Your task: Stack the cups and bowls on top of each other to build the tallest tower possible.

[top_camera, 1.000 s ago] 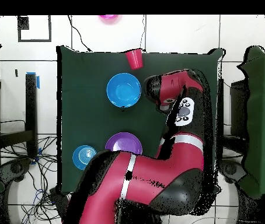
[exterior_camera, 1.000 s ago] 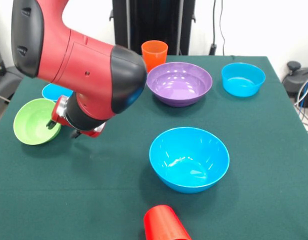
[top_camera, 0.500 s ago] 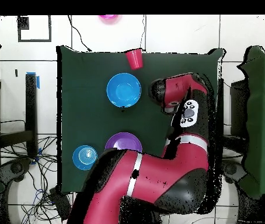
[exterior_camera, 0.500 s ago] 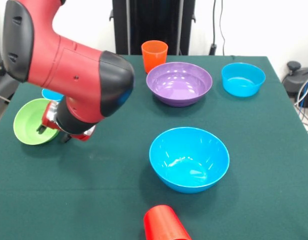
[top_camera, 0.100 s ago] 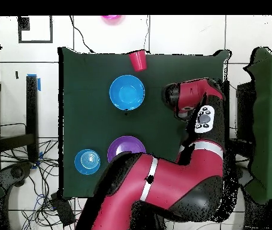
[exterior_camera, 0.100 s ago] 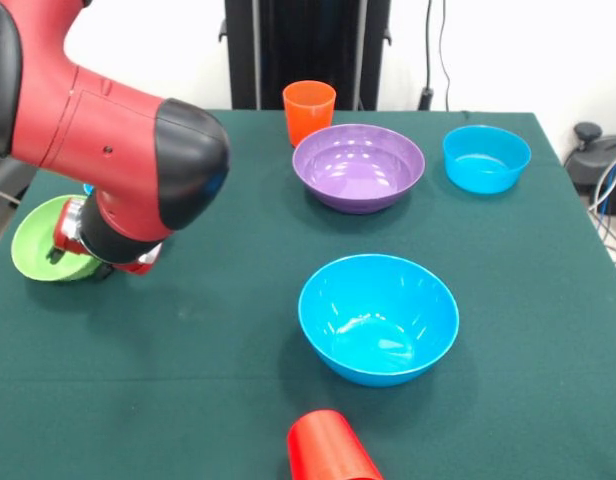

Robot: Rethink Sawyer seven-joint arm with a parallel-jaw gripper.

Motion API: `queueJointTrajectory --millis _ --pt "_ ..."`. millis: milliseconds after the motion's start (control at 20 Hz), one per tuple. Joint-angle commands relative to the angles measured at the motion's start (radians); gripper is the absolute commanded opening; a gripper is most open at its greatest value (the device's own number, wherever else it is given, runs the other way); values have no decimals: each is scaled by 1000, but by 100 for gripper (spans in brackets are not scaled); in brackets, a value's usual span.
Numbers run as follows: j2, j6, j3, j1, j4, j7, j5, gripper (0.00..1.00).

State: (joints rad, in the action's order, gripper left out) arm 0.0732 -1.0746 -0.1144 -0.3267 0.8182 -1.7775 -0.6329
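Front view: red and black arm (exterior_camera, 0.100 s ago: 108, 160) hangs over a glossy lime green plastic bowl (exterior_camera, 0.100 s ago: 33, 240) at the green desk (exterior_camera, 0.100 s ago: 218, 330); whether its jaws are apart cannot be told. Overhead view: large blue round bowl (top_camera, 0.100 s ago: 127, 92) sits well apart from purple bowl (top_camera, 0.100 s ago: 125, 147), red tumbler (top_camera, 0.100 s ago: 138, 60) tipped at the desk edge

The arm (exterior_camera, 0.100 s ago: 108, 150) covers most of the pincer (exterior_camera, 0.100 s ago: 73, 255), so how its jaws stand cannot be told. It also hides the right part of the lime green bowl (exterior_camera, 0.100 s ago: 38, 240). The red cup (exterior_camera, 0.100 s ago: 328, 455) is cut off by the front view's bottom edge. In the overhead view the arm hides part of the purple bowl (top_camera, 0.100 s ago: 125, 146), and the pink bowl (top_camera, 0.100 s ago: 109, 18) is cut off at the top
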Motion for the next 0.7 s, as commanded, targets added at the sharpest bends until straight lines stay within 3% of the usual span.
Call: queueJointTrajectory --millis 50,700 --pt "-50 121 118 -21 62 266 -38 0" --pt "-25 96 100 -20 64 240 -28 0"
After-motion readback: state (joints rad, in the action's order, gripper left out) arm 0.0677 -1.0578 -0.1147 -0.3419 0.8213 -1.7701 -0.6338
